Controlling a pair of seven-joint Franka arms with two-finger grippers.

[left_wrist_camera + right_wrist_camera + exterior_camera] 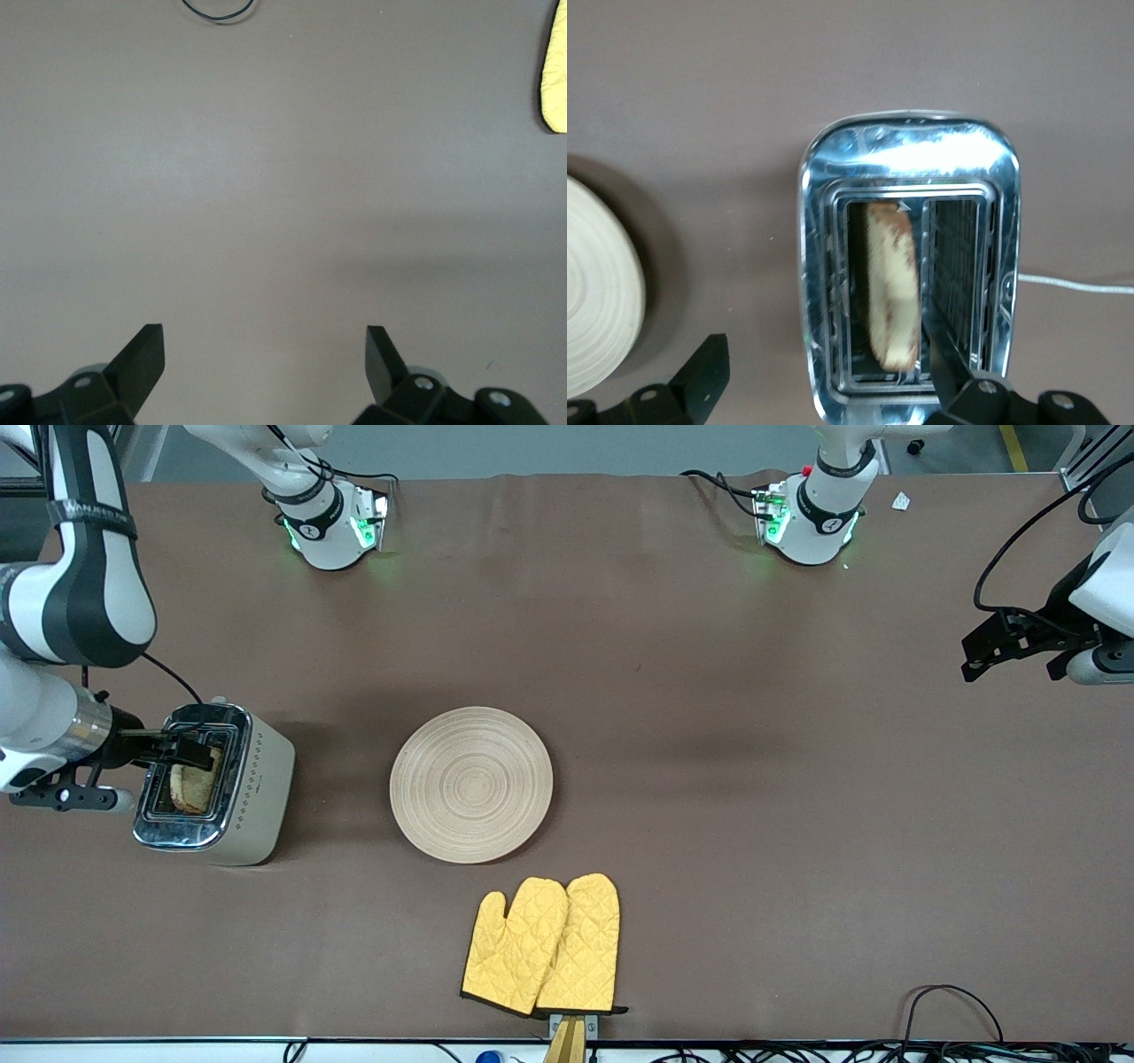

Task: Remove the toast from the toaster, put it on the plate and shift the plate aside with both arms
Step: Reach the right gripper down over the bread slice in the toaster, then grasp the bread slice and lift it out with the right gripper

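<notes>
Item, toast (890, 288): one brown slice, standing on edge in a slot of the toaster (232, 797), which sits toward the right arm's end of the tabletop (753, 797); you have not lifted it yet. Your right tool (182, 748) hangs just over the chrome top with its fingers spread wide and nothing held. Item, plate (471, 784): bare, beside the toaster near mid-tabletop, not yet moved aside. By my reckoning every step remains: extraction, placing, the two-arm shift. Your left tool (264, 354) waits over bare tabletop at the left arm's end, fingers fully apart and empty. Item, yellow oven mitts (542, 946): nearer the front camera than the plate. Lettering: a band on the right arm carries print too small to read; no brand legible on the toaster.
</notes>
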